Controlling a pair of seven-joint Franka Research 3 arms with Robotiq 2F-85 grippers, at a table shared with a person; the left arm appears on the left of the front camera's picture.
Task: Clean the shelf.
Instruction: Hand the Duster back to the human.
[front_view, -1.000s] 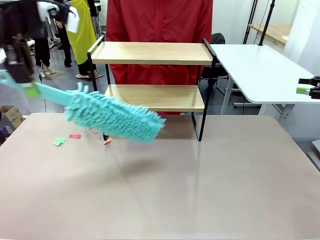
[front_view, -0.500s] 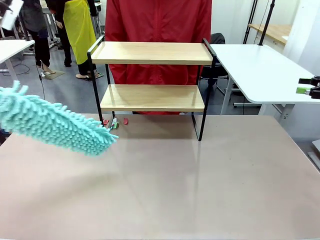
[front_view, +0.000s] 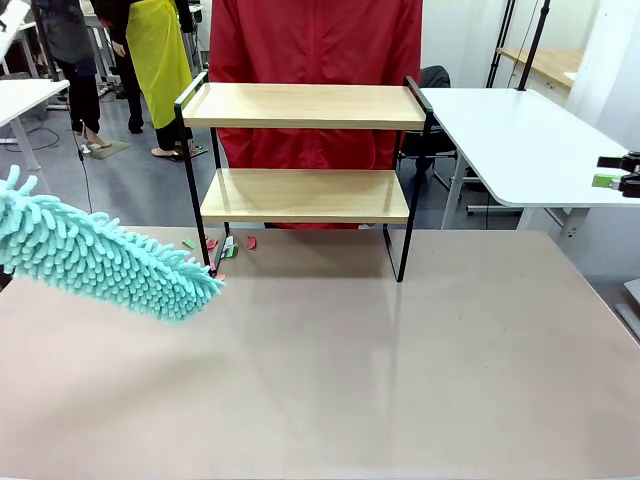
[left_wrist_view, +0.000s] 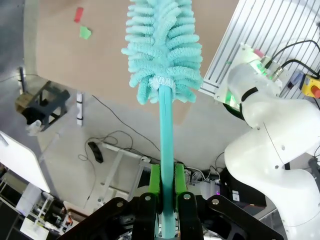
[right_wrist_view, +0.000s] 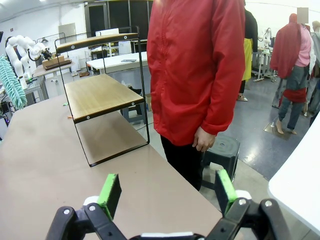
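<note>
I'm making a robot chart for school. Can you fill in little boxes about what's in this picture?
shelf: two wooden boards, both bare
duster: fluffy teal, held above the table's left side
left gripper: shut on the duster's handle
right gripper: open, holding nothing
paper scraps: on the table by the shelf's left legs
person: red jacket, standing behind the shelf

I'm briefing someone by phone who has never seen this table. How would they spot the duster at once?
Start at the two-tier wooden shelf on the far side of the brown table. Look left of it, toward the table's left edge: the duster hangs tilted there, its handle clamped in the left tool. It is the fluffy turquoise thing; the scraps by the shelf's leg are small and flat.
</note>
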